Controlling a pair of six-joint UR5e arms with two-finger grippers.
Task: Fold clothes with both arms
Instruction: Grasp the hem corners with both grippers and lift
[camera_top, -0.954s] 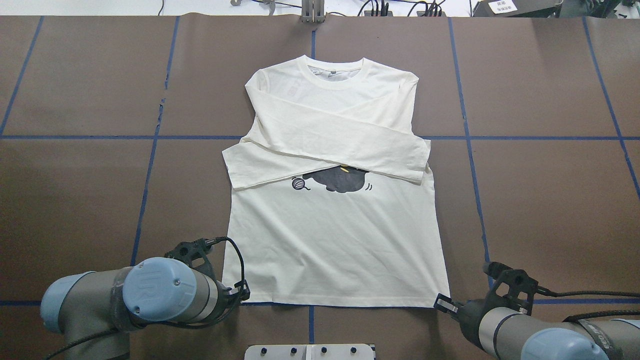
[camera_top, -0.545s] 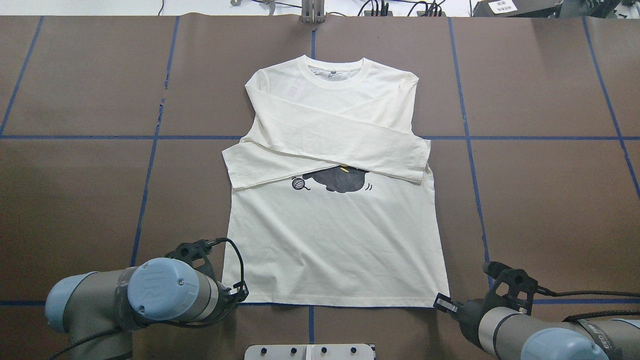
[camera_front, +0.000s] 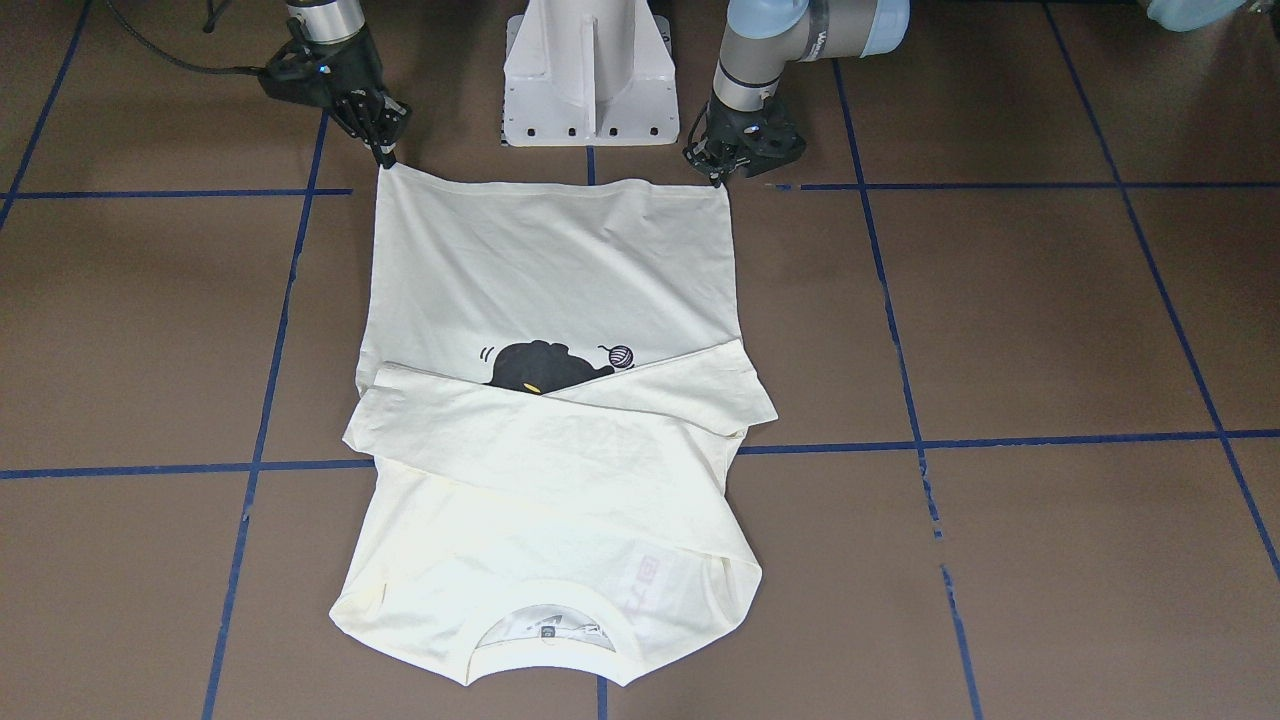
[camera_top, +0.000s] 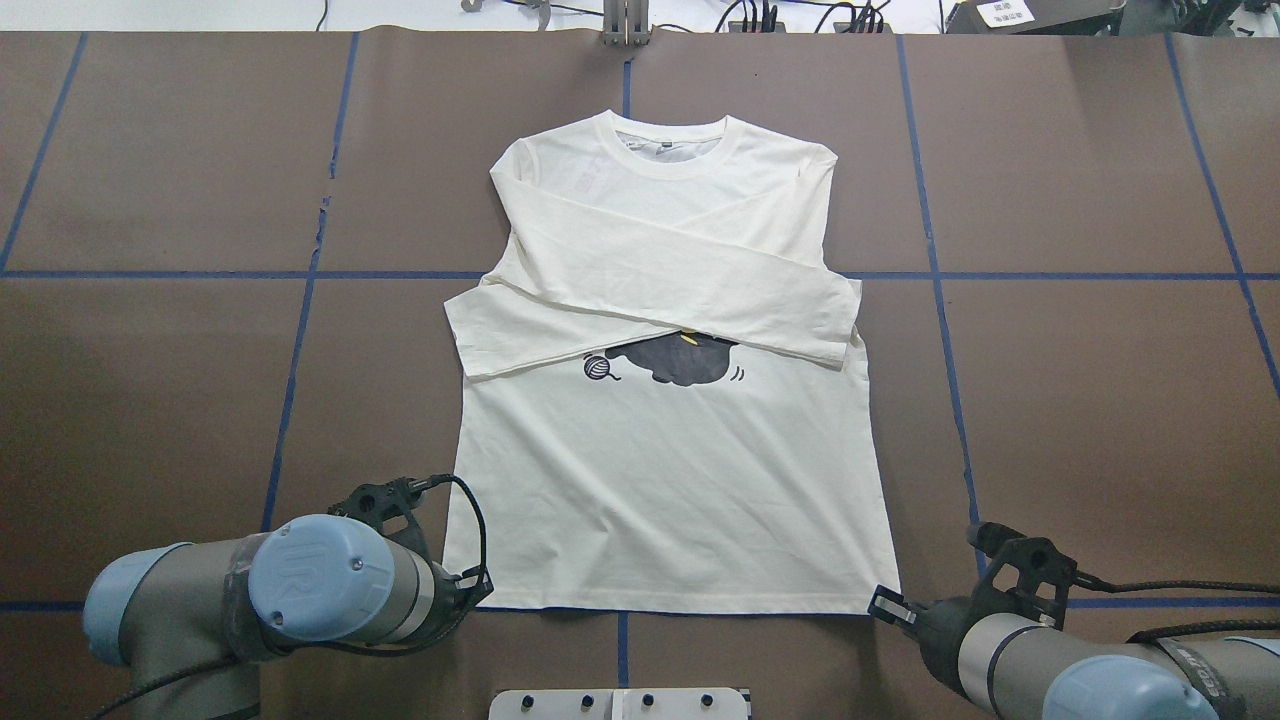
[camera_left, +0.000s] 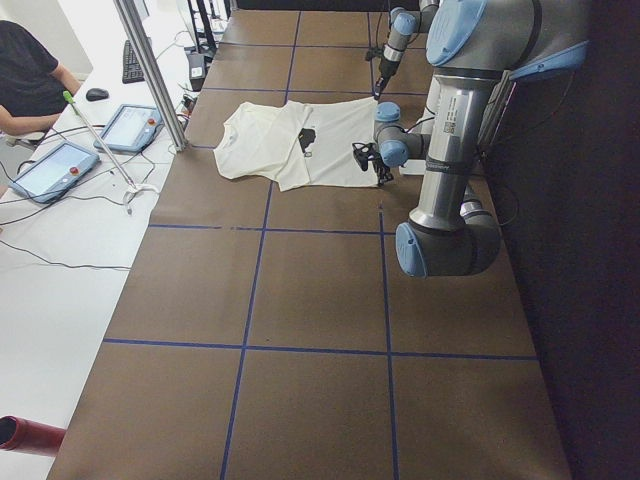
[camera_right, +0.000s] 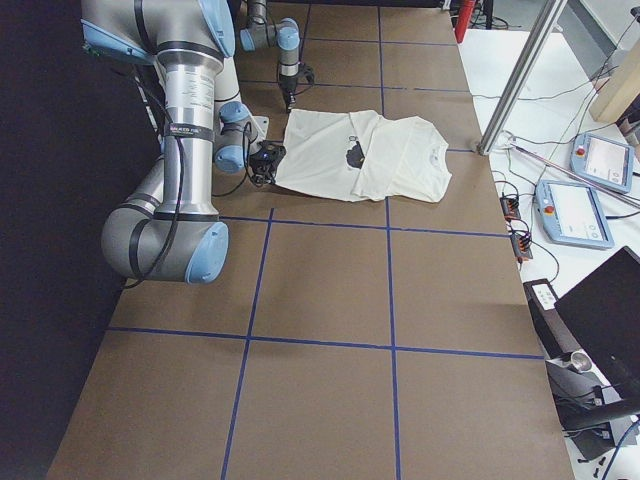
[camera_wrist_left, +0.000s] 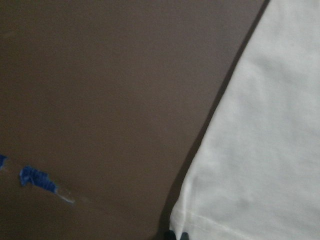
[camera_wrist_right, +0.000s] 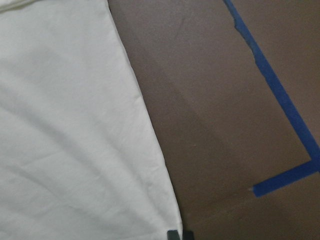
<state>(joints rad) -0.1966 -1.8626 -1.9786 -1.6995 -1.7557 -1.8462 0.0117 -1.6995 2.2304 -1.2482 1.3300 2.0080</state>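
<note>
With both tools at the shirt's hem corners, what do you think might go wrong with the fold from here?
1. The left tool and right tool sit at the very tips of the T-shirt's hem corners, so a corner may slip free when lifted.
2. The sleeves lie crossed and loose on the chest; bringing the hem over them could push them askew.
</note>
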